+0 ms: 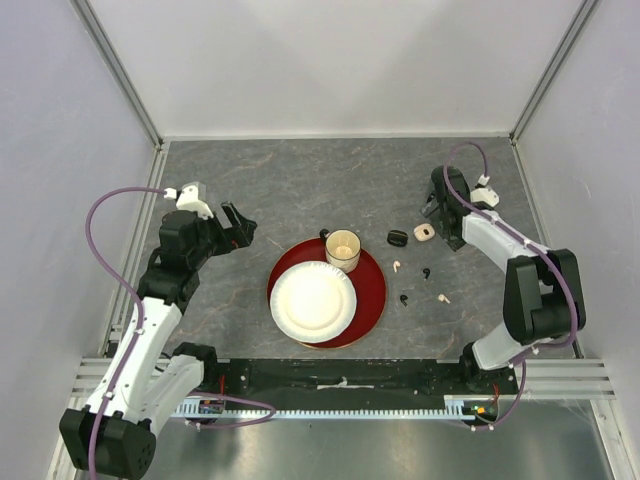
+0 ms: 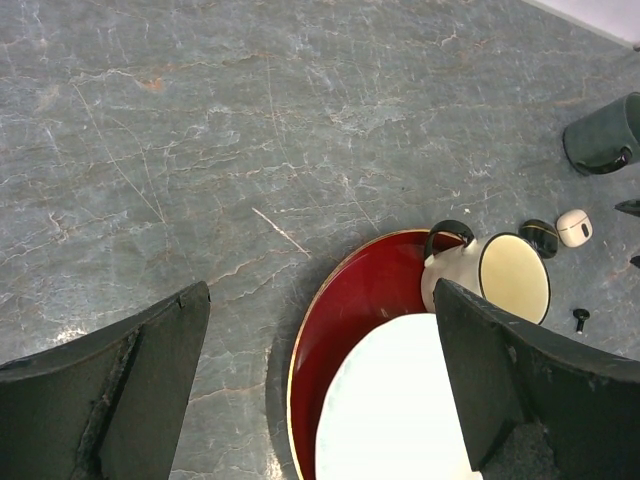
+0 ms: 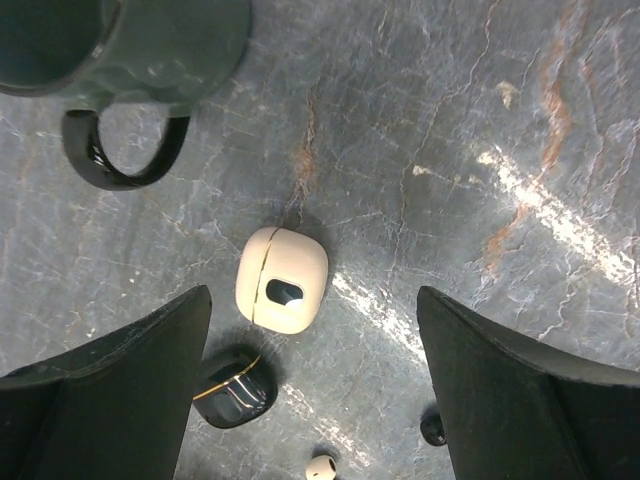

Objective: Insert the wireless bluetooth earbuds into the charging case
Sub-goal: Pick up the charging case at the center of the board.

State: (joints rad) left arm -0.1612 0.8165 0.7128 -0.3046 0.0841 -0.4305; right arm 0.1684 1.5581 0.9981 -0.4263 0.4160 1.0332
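The white charging case (image 3: 282,278) lies on the grey table, with the black charging case (image 3: 232,385) just beside it. My right gripper (image 3: 313,296) is open and hovers over the white case. In the top view the white case (image 1: 423,232) and black case (image 1: 397,237) lie left of the right gripper (image 1: 433,207). Two white earbuds (image 1: 397,266) (image 1: 443,297) and two black earbuds (image 1: 427,271) (image 1: 404,298) lie loose on the table nearer me. My left gripper (image 1: 236,228) is open and empty, left of the red tray.
A red tray (image 1: 374,290) holds a white plate (image 1: 313,300) and a cream cup (image 1: 342,248) with a black handle. A dark mug (image 3: 120,50) stands just beyond the cases, by the right gripper. Walls enclose the table on three sides.
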